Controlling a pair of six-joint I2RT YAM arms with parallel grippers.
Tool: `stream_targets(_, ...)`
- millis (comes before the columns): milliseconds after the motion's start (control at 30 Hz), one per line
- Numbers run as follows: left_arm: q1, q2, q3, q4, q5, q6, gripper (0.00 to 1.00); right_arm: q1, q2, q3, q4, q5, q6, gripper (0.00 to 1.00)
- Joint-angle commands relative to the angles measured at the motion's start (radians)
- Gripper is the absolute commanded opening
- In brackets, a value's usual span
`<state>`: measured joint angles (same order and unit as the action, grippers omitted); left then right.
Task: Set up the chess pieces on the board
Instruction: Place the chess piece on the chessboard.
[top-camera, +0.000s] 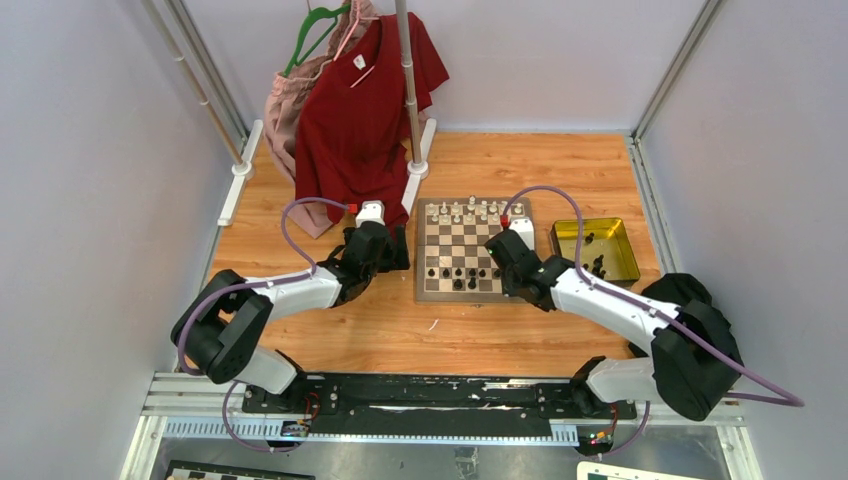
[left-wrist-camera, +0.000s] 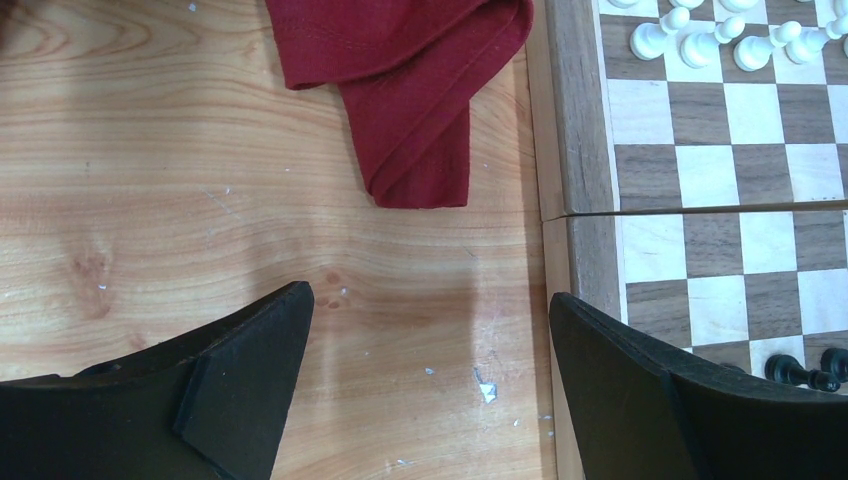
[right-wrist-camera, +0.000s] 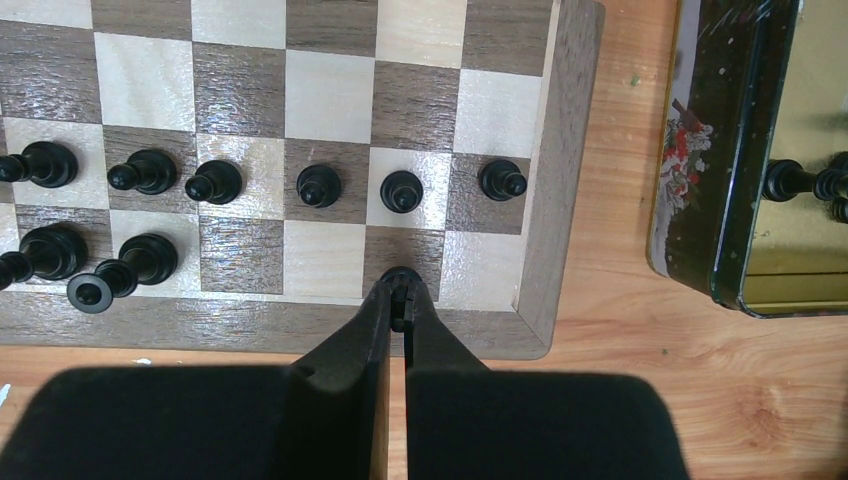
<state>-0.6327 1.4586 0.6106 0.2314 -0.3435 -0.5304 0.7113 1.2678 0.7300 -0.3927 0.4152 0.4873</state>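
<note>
Pale wood tabletop (top-camera: 520, 170), grey walls round it, and the board (right-wrist-camera: 545, 200) lies between my two arms. At the right gripper (right-wrist-camera: 400, 300) I read a small black piece (right-wrist-camera: 400, 275) pinched between fingers closed right down on it. Only its rounded head shows, so I cannot name it. It hangs over the dark back-rank square one file in from the board edge that faces the tray (right-wrist-camera: 700, 150), directly behind a black pawn (right-wrist-camera: 400, 190). Its long axis runs up and down, head toward the camera and foot toward the square. I judge the coming move is a plain lowering, with no sideways correction.

Eight pawns stand in that row. Along the back rank sit more black pieces, all standing upright. The tray sits just beside the board, not touching it, with black pieces left inside. That makes the right arm the nearer one for this side.

The left gripper (left-wrist-camera: 428, 295) is spread wide and holds nothing. It hovers over bare wood at the board's opposite edge, near the red shirt (left-wrist-camera: 420, 100); the white pieces (left-wrist-camera: 700, 40) stand on the board's far ranks.
</note>
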Motion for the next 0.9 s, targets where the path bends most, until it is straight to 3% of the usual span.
stream_targets(0, -0.006, 0.011, 0.006, 0.028, -0.014, 0.009, 0.94, -0.013, 0.013, -0.001, 0.023, 0.016, -0.011, 0.0)
stream_targets(500, -0.006, 0.009, 0.006, 0.029, -0.012, 0.012, 0.94, -0.039, 0.037, -0.004, 0.046, -0.003, -0.017, 0.0)
stream_targets(700, -0.005, 0.009, 0.005, 0.028, -0.011, 0.01, 0.94, -0.039, 0.043, -0.009, 0.047, -0.011, -0.017, 0.12)
stream_targets(867, -0.006, 0.011, 0.005, 0.029, -0.006, 0.01, 0.94, -0.039, 0.03, -0.008, 0.046, -0.022, -0.022, 0.34)
